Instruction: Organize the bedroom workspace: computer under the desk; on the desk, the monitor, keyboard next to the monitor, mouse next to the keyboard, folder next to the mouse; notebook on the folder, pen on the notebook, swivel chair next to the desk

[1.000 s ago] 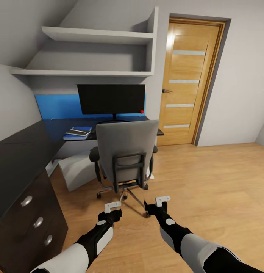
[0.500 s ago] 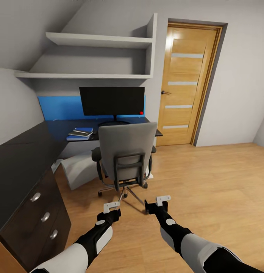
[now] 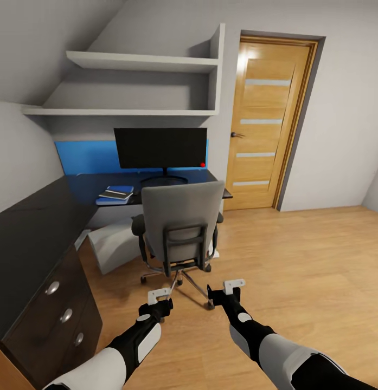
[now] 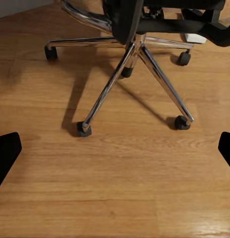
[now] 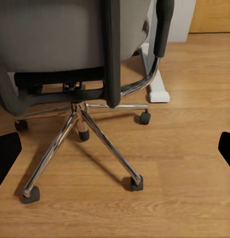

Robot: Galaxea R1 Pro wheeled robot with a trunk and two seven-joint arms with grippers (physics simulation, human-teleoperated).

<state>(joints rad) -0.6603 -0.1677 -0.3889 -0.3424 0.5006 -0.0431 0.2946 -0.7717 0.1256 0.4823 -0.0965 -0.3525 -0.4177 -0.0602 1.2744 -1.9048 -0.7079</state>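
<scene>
Swivel chair point(image 3: 180, 227) sits right in front of us, its grey back to us, pulled up to the black worktop point(image 3: 31, 233) with its chrome base on the wood floor point(image 3: 297, 271). We've got the monitor point(image 3: 160, 147) upright on the worktop behind it, and the blue folder point(image 3: 116, 195) lying to its left with a thin grey notebook point(image 3: 114, 194) on top. A light grey computer point(image 3: 110, 244) stands under the worktop beside the chair. Our left hand point(image 3: 160, 296) and right hand point(image 3: 232, 284) both hang low over the floor just short of the chair's casters, fingers apart and holding nothing.
</scene>
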